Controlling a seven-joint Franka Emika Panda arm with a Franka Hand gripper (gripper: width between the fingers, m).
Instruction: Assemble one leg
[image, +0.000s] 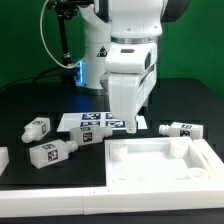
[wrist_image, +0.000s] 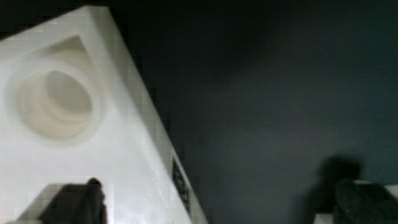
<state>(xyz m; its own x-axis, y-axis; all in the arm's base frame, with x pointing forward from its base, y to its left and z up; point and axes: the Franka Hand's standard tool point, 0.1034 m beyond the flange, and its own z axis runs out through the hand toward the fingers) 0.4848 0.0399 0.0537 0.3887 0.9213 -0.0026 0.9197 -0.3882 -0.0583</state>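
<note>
Three legs show whole in the exterior view, small white posts with black-and-white tags: one (image: 37, 128) and another (image: 52, 152) lie at the exterior view's left, a third (image: 180, 129) at its right. My gripper (image: 126, 122) points down over the far left corner of the large white tray-like piece (image: 165, 165). In the wrist view my gripper (wrist_image: 214, 202) is open and empty. Its dark fingertips (wrist_image: 71, 203) stand far apart. That piece's corner (wrist_image: 80, 55) with a round socket (wrist_image: 54, 100) lies at the wrist view's upper left. No leg shows in the wrist view.
The marker board (image: 88, 122) lies flat just behind my gripper. Part of another white piece (image: 3, 158) shows at the exterior view's left edge. The robot's base (image: 95, 60) stands at the back. The table (wrist_image: 285, 90) is black.
</note>
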